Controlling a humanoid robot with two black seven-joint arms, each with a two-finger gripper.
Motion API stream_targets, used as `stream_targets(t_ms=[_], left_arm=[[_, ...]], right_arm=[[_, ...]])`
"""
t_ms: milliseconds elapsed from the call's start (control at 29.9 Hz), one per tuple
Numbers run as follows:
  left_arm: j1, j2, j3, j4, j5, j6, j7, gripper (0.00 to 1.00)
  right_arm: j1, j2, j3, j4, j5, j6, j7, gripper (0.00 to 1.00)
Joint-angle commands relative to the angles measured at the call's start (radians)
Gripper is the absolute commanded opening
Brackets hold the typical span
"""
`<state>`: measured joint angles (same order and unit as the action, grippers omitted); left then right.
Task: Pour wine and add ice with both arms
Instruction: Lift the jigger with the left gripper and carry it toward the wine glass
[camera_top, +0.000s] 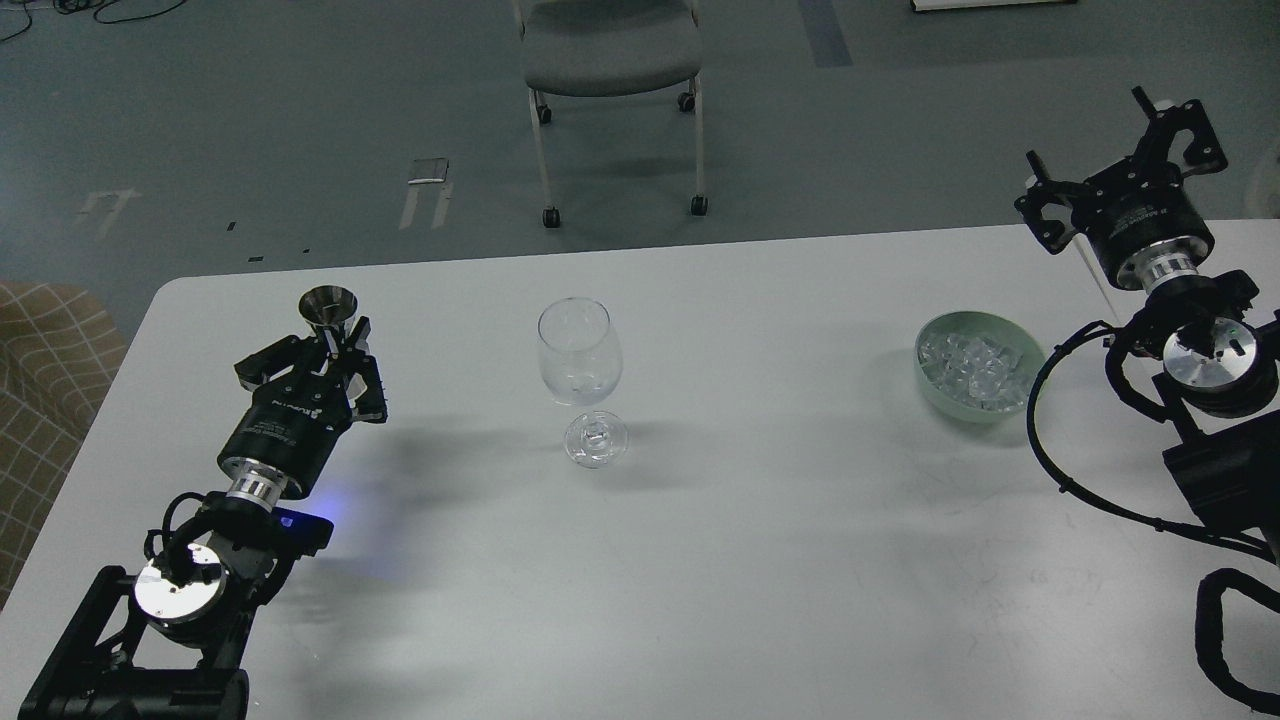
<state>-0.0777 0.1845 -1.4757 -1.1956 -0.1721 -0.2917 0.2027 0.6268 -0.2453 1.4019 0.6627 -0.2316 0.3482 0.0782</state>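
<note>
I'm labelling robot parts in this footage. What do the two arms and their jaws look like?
Both arms are black with silver ring joints and looped black cables. The left gripper and right gripper are black and claw-like, on cylindrical wrists with small white lettering.

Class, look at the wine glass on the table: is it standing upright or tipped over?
Upright. The wine glass stands on its round foot on the white table, bowl above the stem, rim uppermost.

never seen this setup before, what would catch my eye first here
An empty-looking wine glass stands alone mid-table. At the left, the left gripper is at a small metal cup. At the right, a pale green bowl holds ice, with the right gripper open and raised beyond it.
</note>
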Motion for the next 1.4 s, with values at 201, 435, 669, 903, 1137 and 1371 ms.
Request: stream_targets(t_ms=[201,435,669,903,1137,1371], left_arm=[[-0.005,0.061,-0.002,0.001,0.000,0.026,0.024,0.00],[-0.020,0.058,-0.003,-0.012,-0.004,0.019,0.035,0.00],[-0.034,0.030,0.021,-0.070,0.000,0.046,0.072,0.00],[-0.073,0.021,0.103,-0.087,0.002,0.078,0.081,0.00],[-0.100,0.007,0.135,-0.087,0.003,0.120,0.107,0.00],[-0.108,-0.008,0.138,-0.091,0.003,0.117,0.110,0.00]], right_arm=[[-0.002,-0.002,-0.001,0.000,0.000,0.000,-0.002,1.00],[-0.009,-0.008,-0.001,0.000,0.000,0.000,-0.002,1.00],[-0.006,-0.012,-0.001,0.000,0.000,0.000,-0.003,1.00],[-0.006,-0.012,-0.001,0.000,0.000,0.000,-0.003,1.00],[-0.009,-0.012,-0.001,-0.002,0.000,0.000,-0.003,1.00],[0.001,-0.012,-0.001,-0.005,0.000,0.000,-0.003,1.00]])
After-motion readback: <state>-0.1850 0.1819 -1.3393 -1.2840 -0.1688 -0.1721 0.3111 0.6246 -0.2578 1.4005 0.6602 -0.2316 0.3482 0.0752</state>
